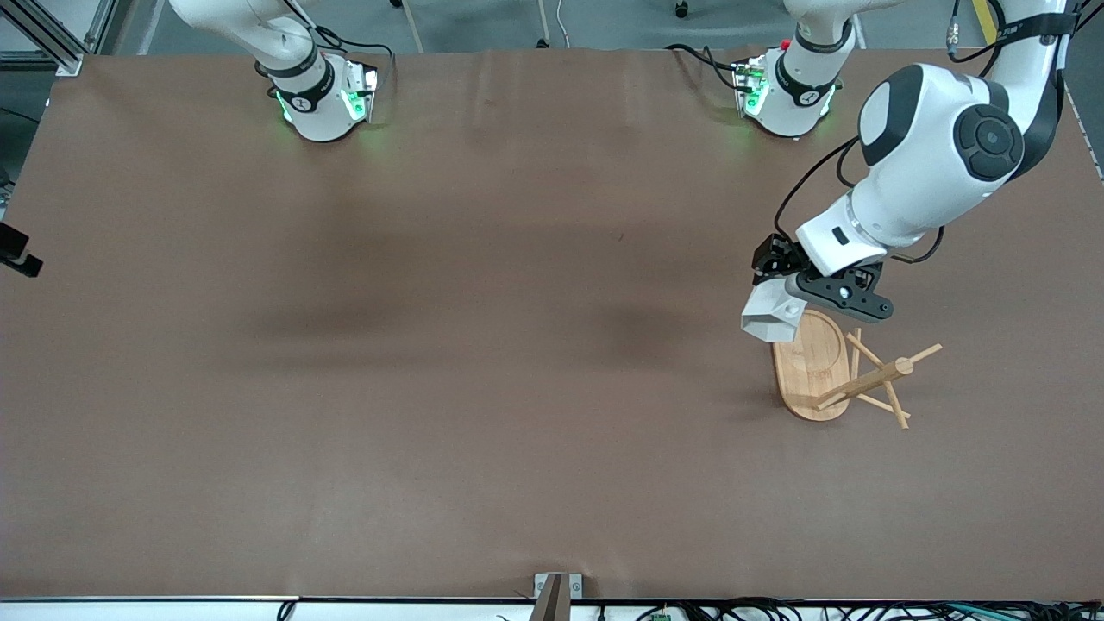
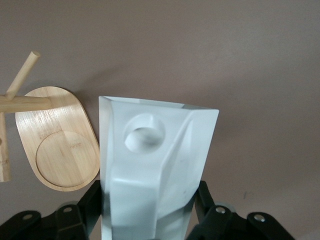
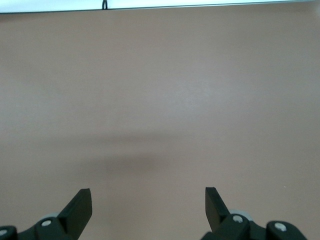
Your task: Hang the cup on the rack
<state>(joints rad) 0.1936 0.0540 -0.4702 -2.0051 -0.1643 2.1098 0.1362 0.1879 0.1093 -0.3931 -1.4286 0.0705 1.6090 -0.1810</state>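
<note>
Left gripper [image 1: 780, 280] is clamped on the cup [image 1: 770, 312] and holds it in the air at the right of the front view, a little above mid-height, over the edge of the rack's base that faces the robots' bases. Its black fingers [image 2: 87, 202] press against the cup's white faceted body [image 2: 150, 170] from both sides in the left wrist view, and the round hole of the flat tab handle shows near the centre of that frame. Cup tilts in the front view, with its hexagonal rim turned down and toward the picture's left. Rack [image 1: 849, 379] stands on the worktop [image 1: 483, 362] directly below and slightly lower in the frame than the cup, at the left arm's end; its oval bamboo base [image 2: 57, 145] appears at the left of the left wrist view, with a peg crossing the upper left corner. Central post and thin angled pegs are seen obliquely in the front view, spreading toward the right of the base. No peg touches the cup. Right gripper [image 3: 148, 205] waits with its jaws wide apart and nothing between them, over bare brown worktop in the right wrist view; the front view shows only a black part of it at the left edge.
</note>
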